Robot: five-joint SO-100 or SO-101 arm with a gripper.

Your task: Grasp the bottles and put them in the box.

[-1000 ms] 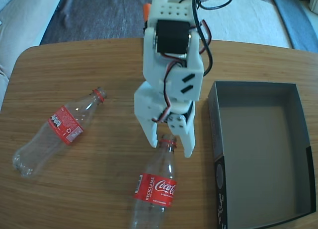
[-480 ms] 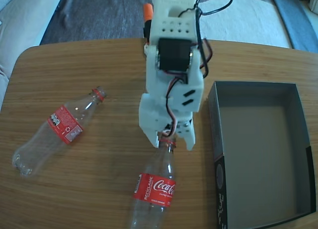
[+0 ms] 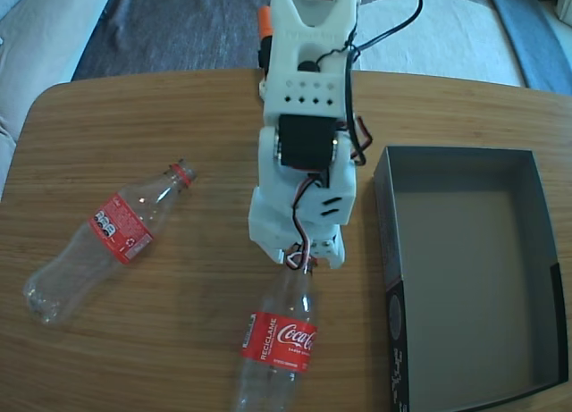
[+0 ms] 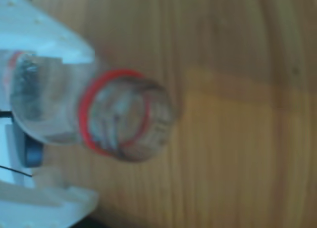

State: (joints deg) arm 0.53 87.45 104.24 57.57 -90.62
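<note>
One clear bottle (image 3: 279, 340) with a red Coca-Cola label lies near the front edge in the fixed view, neck pointing away. My white gripper (image 3: 301, 262) comes down from above and is open around that neck. In the wrist view the red-ringed neck (image 4: 116, 114) sits between my fingers (image 4: 59, 45), blurred, with my gripper (image 4: 94, 129) around it. A second bottle (image 3: 112, 235) lies slanted at the left, apart from the arm. The box (image 3: 465, 269), dark grey inside, stands at the right with nothing in it.
The wooden table (image 3: 179, 117) has rounded corners, and its far edge runs just behind the arm's base. An orange part (image 3: 264, 21) sticks out at the arm's rear. Grey and pale floor covering lies beyond the table.
The jaws stood wide on either side of the bottle neck a second ago and are still open around it. The arm's upper part has leaned forward over the neck.
</note>
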